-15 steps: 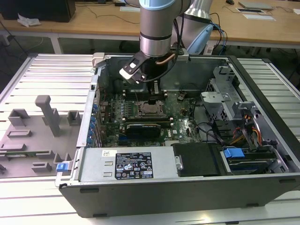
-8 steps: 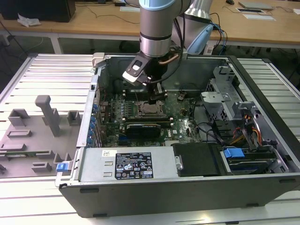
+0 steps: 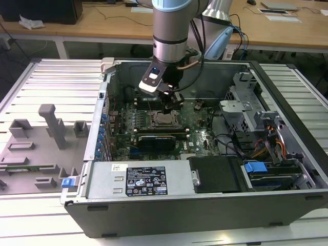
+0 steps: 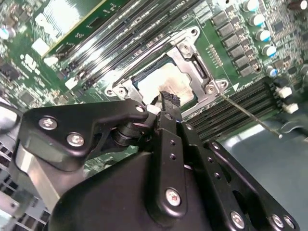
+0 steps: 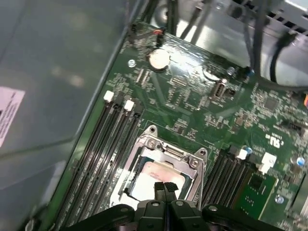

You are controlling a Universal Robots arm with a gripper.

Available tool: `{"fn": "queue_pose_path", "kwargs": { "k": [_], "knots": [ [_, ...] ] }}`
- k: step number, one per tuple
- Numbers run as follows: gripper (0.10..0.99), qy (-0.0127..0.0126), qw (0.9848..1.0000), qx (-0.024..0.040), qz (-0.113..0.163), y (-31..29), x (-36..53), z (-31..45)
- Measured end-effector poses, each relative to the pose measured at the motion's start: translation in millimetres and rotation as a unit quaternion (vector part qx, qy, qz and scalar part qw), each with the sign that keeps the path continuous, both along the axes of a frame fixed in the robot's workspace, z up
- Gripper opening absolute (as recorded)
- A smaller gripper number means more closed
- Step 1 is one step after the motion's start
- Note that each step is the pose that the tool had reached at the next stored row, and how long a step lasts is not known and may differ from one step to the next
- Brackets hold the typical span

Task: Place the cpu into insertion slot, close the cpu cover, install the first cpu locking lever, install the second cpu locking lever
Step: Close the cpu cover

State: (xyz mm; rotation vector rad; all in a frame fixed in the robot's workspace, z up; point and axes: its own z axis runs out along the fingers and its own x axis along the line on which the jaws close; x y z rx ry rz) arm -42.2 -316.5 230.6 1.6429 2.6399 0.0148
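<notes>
First wrist view, gripper (image 5: pixel 164 186) closed and empty, directly over the cpu (image 5: pixel 150 174)

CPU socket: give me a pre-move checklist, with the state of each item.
1. The cpu is seated in the insertion slot: ok, it lies flat.
2. The cpu cover is down over the cpu: ok, it looks flat.
3. Locking lever latched: not ok, its rod sticks out over the memory slots.
4. Other lever latched: cannot tell.
5. The gripper is empty: ok, it is shut with its tips by the cpu's edge.
</notes>
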Motion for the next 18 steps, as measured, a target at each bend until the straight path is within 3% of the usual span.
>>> {"fn": "queue_pose_path", "kwargs": {
  "k": [3, 5, 8, 9, 12, 13, 15, 18],
  "knots": [
    [0.106, 0.0000, 0.9993, 0.0000, 0.037, 0.0, 0.0, 0.0],
    [0.106, 0.0000, 0.9972, 0.0000, 0.075, 0.0, 0.0, 0.0],
    [0.106, 0.0000, 0.9942, 0.0000, 0.107, 0.0, 0.0, 0.0],
    [0.106, 0.0000, 0.9920, 0.0000, 0.126, 0.0, 0.0, 0.0],
    [0.106, 0.0000, 0.9873, 0.0000, 0.159, 0.0, 0.0, 0.0],
    [0.106, 0.0000, 0.9843, 0.0000, 0.176, 0.0, 0.0, 0.0],
    [0.106, 0.0000, 0.9807, 0.0000, 0.195, 0.0, 0.0, 0.0],
    [0.106, 0.0000, 0.9736, 0.0000, 0.228, 0.0, 0.0, 0.0]
  ]
}}
